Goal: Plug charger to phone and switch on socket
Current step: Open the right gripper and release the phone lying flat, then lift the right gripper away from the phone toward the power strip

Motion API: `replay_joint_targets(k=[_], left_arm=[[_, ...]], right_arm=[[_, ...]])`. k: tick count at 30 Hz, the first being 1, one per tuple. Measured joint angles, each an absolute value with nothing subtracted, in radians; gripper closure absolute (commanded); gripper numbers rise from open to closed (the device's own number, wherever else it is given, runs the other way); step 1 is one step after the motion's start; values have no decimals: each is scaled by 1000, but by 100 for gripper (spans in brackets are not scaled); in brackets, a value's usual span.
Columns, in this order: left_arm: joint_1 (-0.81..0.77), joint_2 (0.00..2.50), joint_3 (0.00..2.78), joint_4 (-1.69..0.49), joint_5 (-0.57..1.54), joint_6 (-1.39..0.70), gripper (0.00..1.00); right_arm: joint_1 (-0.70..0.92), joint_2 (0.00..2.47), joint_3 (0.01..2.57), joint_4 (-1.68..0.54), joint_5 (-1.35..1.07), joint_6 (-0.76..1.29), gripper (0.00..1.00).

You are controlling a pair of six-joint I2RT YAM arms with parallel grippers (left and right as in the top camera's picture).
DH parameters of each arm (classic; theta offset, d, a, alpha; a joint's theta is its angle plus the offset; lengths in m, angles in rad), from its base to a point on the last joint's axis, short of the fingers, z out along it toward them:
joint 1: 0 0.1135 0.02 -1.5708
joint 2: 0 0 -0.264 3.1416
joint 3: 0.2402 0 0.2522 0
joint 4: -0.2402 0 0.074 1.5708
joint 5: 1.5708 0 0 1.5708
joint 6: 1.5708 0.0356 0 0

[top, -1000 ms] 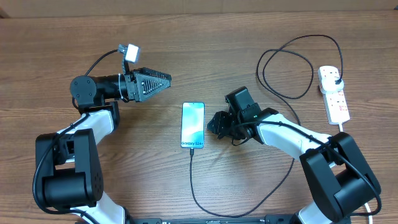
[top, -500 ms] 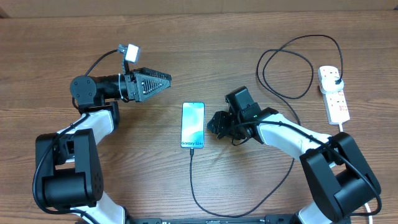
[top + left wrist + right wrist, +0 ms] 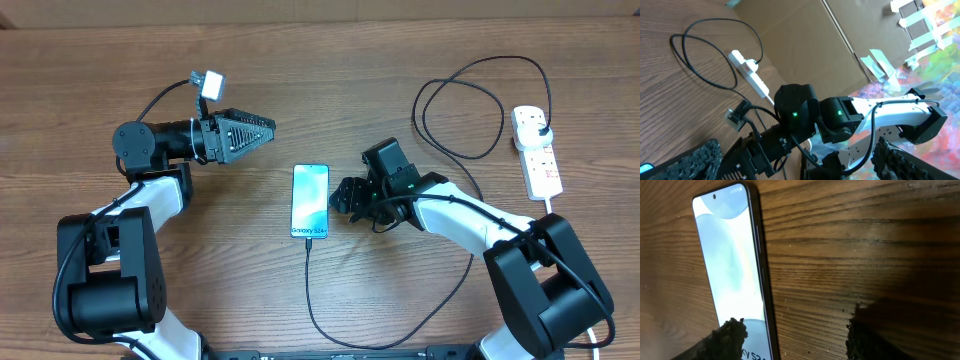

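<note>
The phone [image 3: 310,200] lies flat mid-table, screen lit, also in the right wrist view [image 3: 735,265]. The black charger cable [image 3: 308,290] runs from the phone's lower edge, loops along the front and right, and ends at a white plug [image 3: 541,127] seated in the white socket strip [image 3: 540,165]. My right gripper [image 3: 340,200] is open and empty, low at the phone's right edge; in its wrist view [image 3: 797,337] one fingertip [image 3: 730,335] overlaps the screen. My left gripper [image 3: 268,128] is open and empty, raised up and left of the phone, pointing right [image 3: 800,162].
The socket strip [image 3: 750,75] lies at the far right with small red switch marks; their state is too small to tell. Its thick white cord [image 3: 560,215] leaves toward the front right. Cable loops [image 3: 460,100] lie behind my right arm.
My right gripper has opened wider. The left arm, phone and cable have not moved.
</note>
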State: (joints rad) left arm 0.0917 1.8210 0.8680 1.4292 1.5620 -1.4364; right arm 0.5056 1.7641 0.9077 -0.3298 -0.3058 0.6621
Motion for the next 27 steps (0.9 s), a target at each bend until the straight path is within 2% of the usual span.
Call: replay_joint_targets(k=[10,11,17,22,27], left_arm=[[92,1821,868,1429,1562,-1436,0],[92,1821,868,1429,1562,-1436,0],[92,1821,868,1429,1562,-1436,0],[92,1821,868,1429,1562,-1436,1],[92,1821,868,1429,1562,-1436,0]], right_arm=[[506,1764,908,-330,-306,662,34],[506,1764,908,-331,-306,661,36],[505,1765,906,-348,-281,661,64],[505,1768,902,-356,-264,658,78],[505,1772,899,-359,-258,661,88]])
